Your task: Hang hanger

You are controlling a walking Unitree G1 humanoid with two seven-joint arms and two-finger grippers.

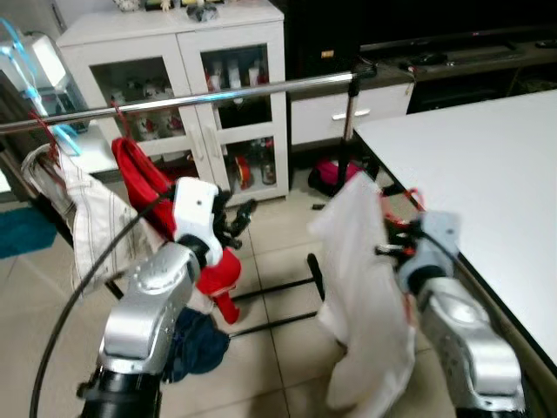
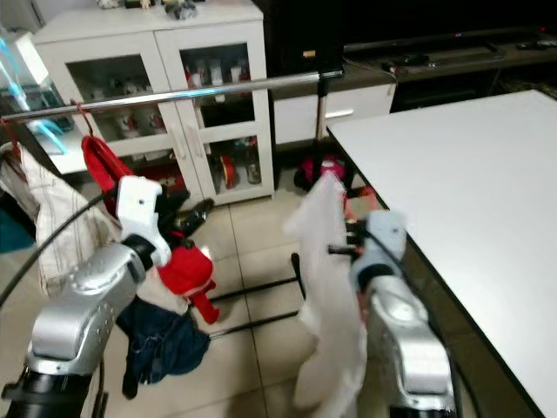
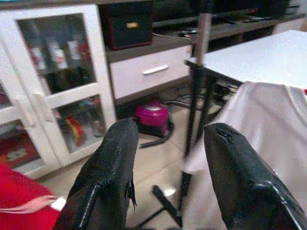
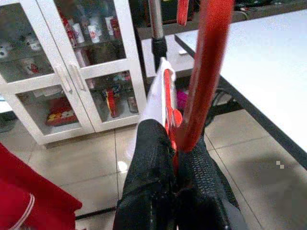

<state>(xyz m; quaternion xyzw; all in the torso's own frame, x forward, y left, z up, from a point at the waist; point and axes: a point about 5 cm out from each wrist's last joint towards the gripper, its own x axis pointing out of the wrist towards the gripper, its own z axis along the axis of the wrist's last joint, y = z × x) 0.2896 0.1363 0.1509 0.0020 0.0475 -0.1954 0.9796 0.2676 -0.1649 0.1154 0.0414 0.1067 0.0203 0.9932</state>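
A white cabinet (image 1: 196, 78) with 2 glass doors stands at the back on a pale tiled floor (image 1: 278, 244). Right of it is a white drawer unit (image 1: 348, 113) under a dark shelf. A white table (image 1: 487, 165) fills the right side.

White garment (image 1: 365, 287) hides most of the red hanger (image 4: 204, 72).

The rail (image 1: 218, 94) is shiny bare metal. The hanger (image 4: 204, 72) looks like smooth glossy red plastic, under soft white cloth (image 1: 365, 296). The counter (image 1: 487, 165) is matt white, the floor (image 1: 278, 252) glossy tile, the cabinet (image 1: 235, 104) doors glass.
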